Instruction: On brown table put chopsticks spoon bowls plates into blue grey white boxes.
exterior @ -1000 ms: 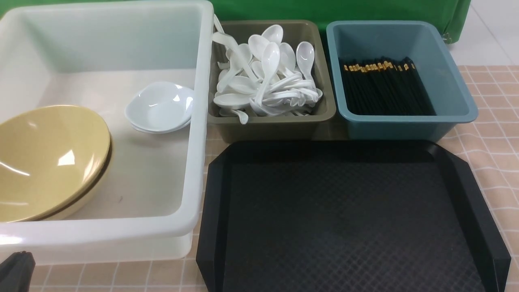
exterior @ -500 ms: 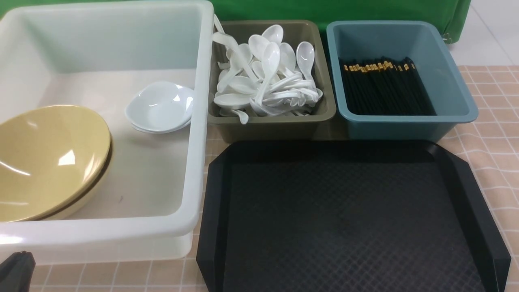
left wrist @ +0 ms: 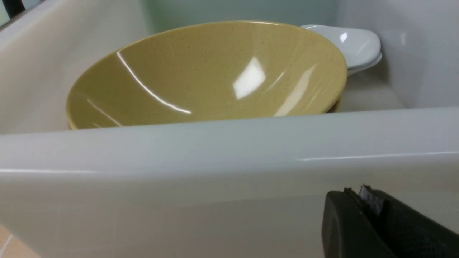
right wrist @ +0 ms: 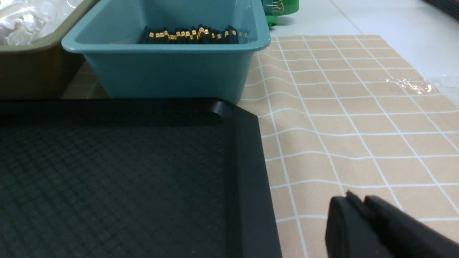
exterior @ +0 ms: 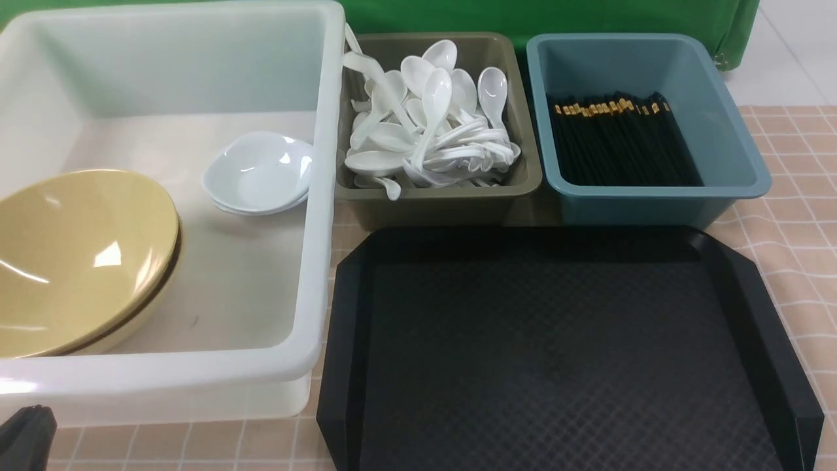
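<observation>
We see three plastic bins on the tan-peach checked tablecloth (exterior: 798, 196). The big translucent white plastic tub (exterior: 314, 196) sits on the left, the smaller olive-grey rectangular bin (exterior: 438, 199) in the middle, the teal-blue rectangular bin (exterior: 732, 131) on the right, the last two side by side.

In the white tub we count at least two glossy mustard-yellow wide shallow bowls (exterior: 72, 261) nested and tilted at the near left, and at least two small glossy white rounded-square dishes (exterior: 258, 170) stacked by the tub's right wall, apart from the bowls.

The olive-grey bin holds a tangled heap of glossy white soup spoons (exterior: 428, 137) — too many to count exactly, well over ten. The teal-blue bin holds a flat bundle of black chopsticks with gold bands (exterior: 621, 140), packed too tight to count.

One black diamond-textured plastic tray (exterior: 556, 353) lies in front of the two smaller bins, nothing on it.

The left gripper (left wrist: 353, 195) sits clenched on nothing, low outside the tub's near wall. The right gripper (right wrist: 355, 202) hangs over bare cloth just beside the tray's right edge — its fingers look pressed together with nothing between them.
</observation>
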`<state>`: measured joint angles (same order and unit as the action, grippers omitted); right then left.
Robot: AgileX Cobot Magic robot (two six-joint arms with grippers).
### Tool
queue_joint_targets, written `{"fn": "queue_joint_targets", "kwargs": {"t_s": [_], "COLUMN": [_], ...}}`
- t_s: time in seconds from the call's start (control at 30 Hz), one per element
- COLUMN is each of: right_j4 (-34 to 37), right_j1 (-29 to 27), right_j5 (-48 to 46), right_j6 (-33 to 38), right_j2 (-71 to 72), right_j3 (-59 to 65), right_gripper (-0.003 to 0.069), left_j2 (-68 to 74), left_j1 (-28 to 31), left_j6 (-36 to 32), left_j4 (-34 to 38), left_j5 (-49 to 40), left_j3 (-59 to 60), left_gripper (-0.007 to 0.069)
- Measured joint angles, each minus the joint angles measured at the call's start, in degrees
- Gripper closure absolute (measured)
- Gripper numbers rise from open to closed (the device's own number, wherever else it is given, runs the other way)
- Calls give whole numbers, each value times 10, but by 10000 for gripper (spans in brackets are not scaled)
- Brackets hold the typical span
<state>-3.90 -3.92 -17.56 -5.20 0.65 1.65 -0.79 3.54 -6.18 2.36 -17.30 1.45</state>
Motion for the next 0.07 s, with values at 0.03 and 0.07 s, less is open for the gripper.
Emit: {"fn": "queue_joint_targets", "kwargs": {"t_s": [0.03, 0.07], "right_j4": [0, 0], "right_j1": [0, 0], "right_j5": [0, 0], "right_j6": [0, 0], "right_j2": [0, 0], "right_j3": [0, 0], "right_gripper": [558, 556], "left_j2": [0, 0], "left_j1": [0, 0], "left_j6": [0, 0], "left_j4": [0, 0], "left_j5": [0, 0], "left_j3": [0, 0], "left_gripper": [622, 622]}}
